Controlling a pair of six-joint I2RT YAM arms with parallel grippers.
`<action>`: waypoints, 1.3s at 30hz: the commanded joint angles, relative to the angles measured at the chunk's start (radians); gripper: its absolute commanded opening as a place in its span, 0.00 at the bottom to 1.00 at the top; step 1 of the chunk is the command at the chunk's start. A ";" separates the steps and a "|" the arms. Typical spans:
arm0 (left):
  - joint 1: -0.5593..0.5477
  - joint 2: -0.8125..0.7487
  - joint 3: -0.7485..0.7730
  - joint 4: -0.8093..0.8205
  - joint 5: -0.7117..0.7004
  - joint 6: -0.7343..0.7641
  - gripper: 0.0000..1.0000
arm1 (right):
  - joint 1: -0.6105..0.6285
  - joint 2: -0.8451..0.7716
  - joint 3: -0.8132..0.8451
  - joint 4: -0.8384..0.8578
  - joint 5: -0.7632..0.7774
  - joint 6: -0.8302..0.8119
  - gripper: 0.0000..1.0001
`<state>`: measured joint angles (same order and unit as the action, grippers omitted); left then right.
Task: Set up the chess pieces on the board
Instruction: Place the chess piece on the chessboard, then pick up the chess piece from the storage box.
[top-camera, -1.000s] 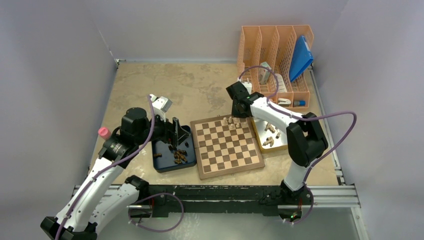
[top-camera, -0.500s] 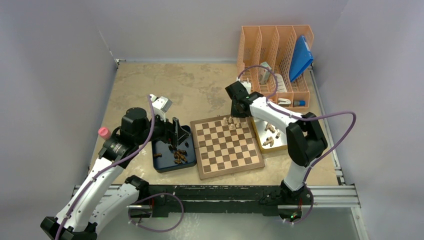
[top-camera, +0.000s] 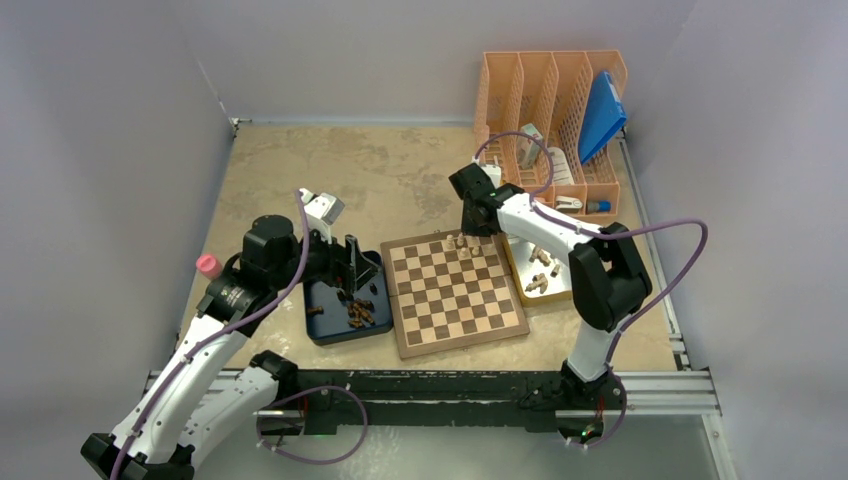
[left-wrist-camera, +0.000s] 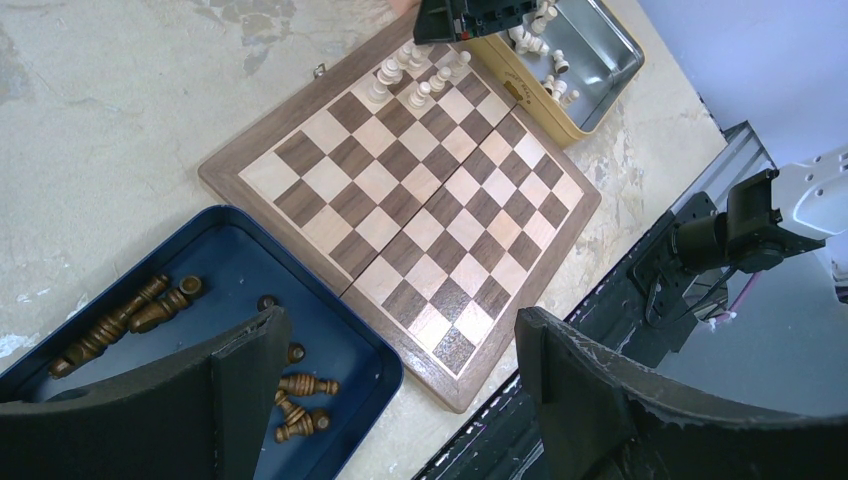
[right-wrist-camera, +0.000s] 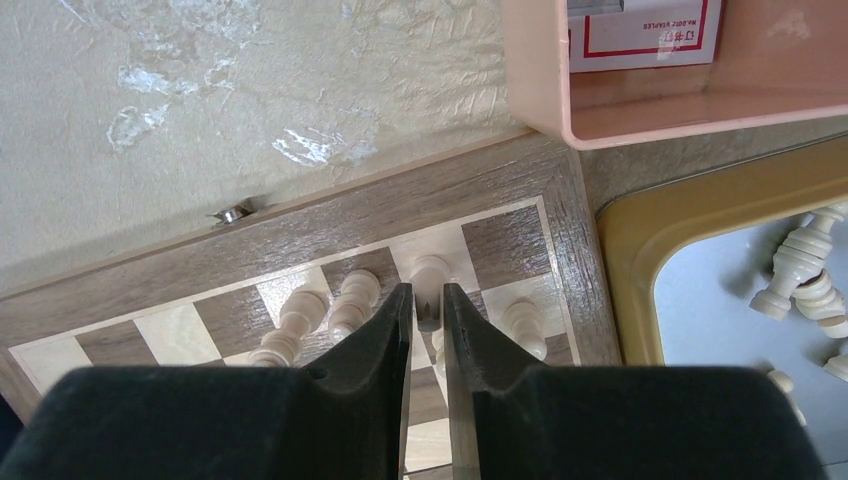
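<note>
Pale chess pieces (top-camera: 463, 242) sit unmoved at the far edge of the board (top-camera: 457, 297), the right end effector (right-wrist-camera: 427, 292) (almost closed, grip unclear) barely nudged, placement seemingly ongoing.

Pale piece (right-wrist-camera: 431, 268) — half hidden behind the right gripper (right-wrist-camera: 427, 294) (grip unclear).

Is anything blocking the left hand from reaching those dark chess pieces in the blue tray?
Nothing visible does. The left hand is open above the dark blue tray, and the dark brown wooden chess pieces lie uncovered on its floor.
</note>
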<state>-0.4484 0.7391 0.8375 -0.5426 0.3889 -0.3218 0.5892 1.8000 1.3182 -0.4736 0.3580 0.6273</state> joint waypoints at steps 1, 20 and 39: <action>-0.006 -0.011 0.007 0.021 -0.003 -0.005 0.83 | 0.007 -0.023 0.033 -0.013 0.035 0.006 0.20; -0.006 -0.012 0.005 0.020 -0.007 -0.005 0.83 | 0.007 -0.189 0.033 -0.022 0.108 0.054 0.25; -0.007 -0.015 0.006 0.020 -0.001 -0.005 0.83 | -0.289 -0.484 -0.272 0.139 0.193 0.154 0.31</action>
<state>-0.4484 0.7387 0.8375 -0.5442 0.3885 -0.3218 0.3496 1.3880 1.1145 -0.4187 0.5583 0.7498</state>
